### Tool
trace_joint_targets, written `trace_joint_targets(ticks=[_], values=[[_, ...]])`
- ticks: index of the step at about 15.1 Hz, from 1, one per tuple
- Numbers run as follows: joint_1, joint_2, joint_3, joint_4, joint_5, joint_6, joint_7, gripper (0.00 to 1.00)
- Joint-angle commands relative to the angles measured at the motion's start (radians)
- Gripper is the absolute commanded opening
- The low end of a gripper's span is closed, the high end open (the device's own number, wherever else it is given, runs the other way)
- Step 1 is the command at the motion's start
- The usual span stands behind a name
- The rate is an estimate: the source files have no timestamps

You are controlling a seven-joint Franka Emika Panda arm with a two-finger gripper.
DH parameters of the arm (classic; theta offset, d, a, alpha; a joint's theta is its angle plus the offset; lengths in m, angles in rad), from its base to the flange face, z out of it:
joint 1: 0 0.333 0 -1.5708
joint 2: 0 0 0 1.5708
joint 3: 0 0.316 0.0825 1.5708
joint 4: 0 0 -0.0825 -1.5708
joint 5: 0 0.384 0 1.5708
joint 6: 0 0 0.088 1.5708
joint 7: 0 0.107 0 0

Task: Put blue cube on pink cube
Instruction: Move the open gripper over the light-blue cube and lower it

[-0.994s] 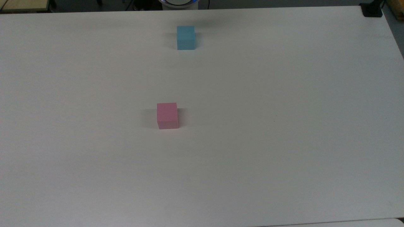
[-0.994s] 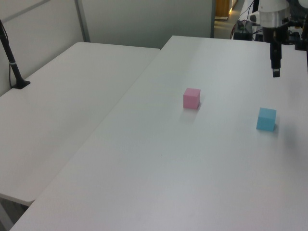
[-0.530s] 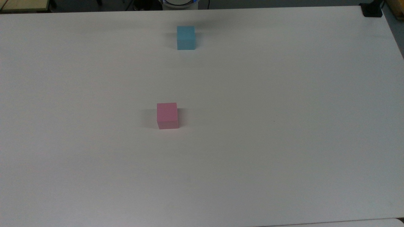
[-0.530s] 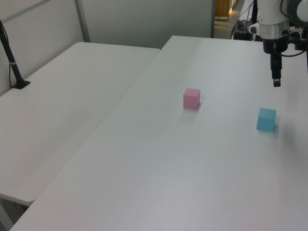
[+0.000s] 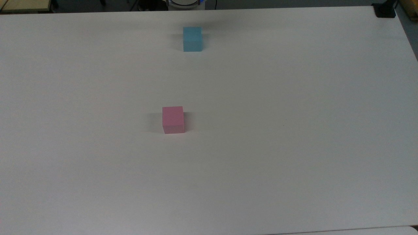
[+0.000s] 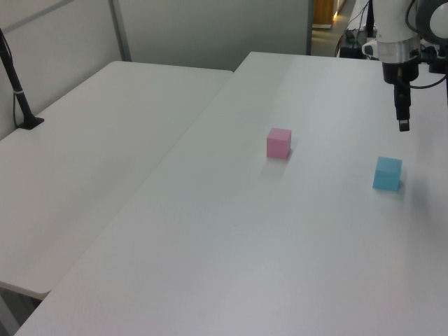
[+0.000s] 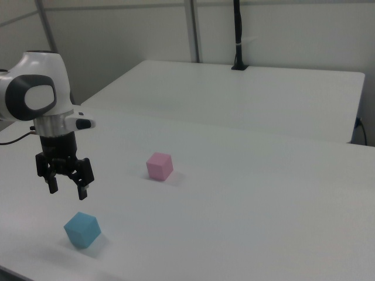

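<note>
Blue cube (image 7: 82,229) and pink cube (image 7: 159,165) apart on table (image 7: 246,199)

In the left view the arm (image 6: 395,28) is cut off by the top edge, and the gripper (image 6: 403,126) shows edge-on, its two fingers overlapping. In the right view the arm (image 7: 32,96) is cut by the left edge
</note>
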Motion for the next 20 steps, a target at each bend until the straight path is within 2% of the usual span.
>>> trace_joint_targets(ticks=[1,8,20], values=[[0.005,-0.009,-0.008,-0.052,0.014,0.067,-0.022,1.00],[0.010,0.089,-0.008,-0.069,0.014,0.153,-0.010,1.00],[0.068,0.244,-0.007,-0.065,0.014,0.243,0.008,1.00]])
